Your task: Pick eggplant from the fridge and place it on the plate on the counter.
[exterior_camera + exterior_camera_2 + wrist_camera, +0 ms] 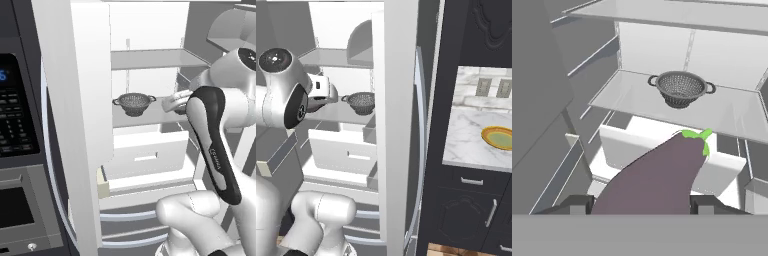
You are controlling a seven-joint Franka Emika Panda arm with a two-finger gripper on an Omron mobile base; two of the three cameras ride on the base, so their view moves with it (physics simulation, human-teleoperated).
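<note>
fingers (704, 204) pinch the eggplant (657, 177) at bottom centre, lifted off the fridge (722, 107) shelf, clear of the colander (681, 88), for carrying to the plate (498, 137).

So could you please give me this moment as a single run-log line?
phase: carry | claw: shut on dark purple eggplant | location: at open white fridge | yellow-rimmed round plate: empty on white marble counter

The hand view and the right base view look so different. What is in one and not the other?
Hand view alone: the eggplant, dark purple with a green cap, lying between the gripper tips. Right base view alone: the plate on the marble counter, dark cabinets beneath it, and the robot's white arm. Both: the open fridge with its grey shelves, white drawer and the mesh colander.
</note>
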